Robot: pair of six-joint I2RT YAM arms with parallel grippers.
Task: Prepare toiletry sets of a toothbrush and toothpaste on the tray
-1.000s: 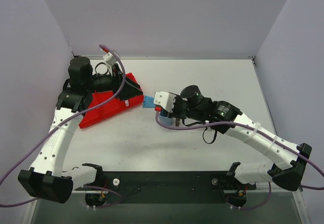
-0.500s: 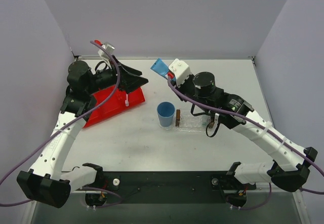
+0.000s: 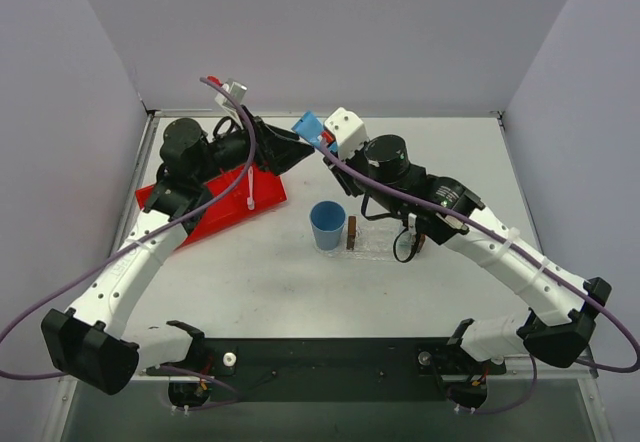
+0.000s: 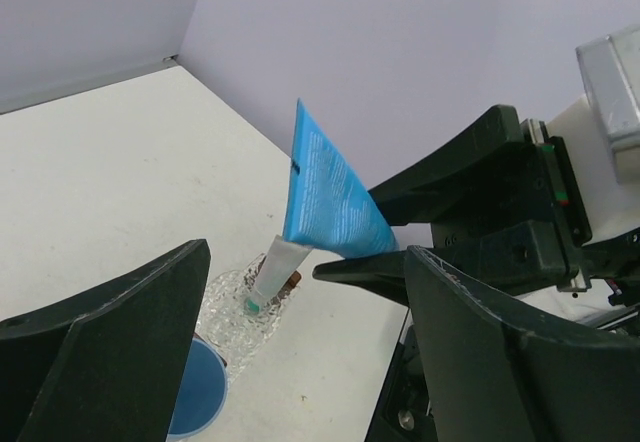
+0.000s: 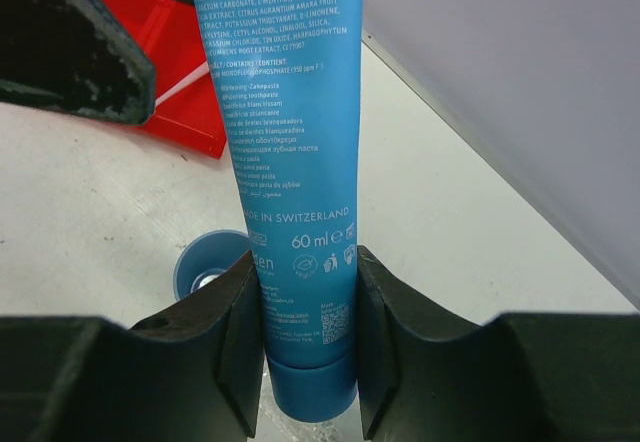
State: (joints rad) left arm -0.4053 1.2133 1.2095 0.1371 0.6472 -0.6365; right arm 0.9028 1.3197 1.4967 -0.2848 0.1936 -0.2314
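Above the counter's far middle, right tool (image 5: 305,322) grasps the blue toothpaste tube (image 5: 290,162) aloft; left tool (image 4: 305,257), released, faces it. Toothbrush (image 3: 248,190) lies in the red bin (image 3: 200,212), tray (image 3: 385,242) shows no set: early stage.

Left jaws wider apart now, closer to the lifted blue toothpaste (image 3: 308,126).

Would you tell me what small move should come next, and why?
Probably advance and close the open left gripper on the toothpaste's free end for a handover: the right gripper holds the tube aloft near its cap, and the left fingers are still just short of it.
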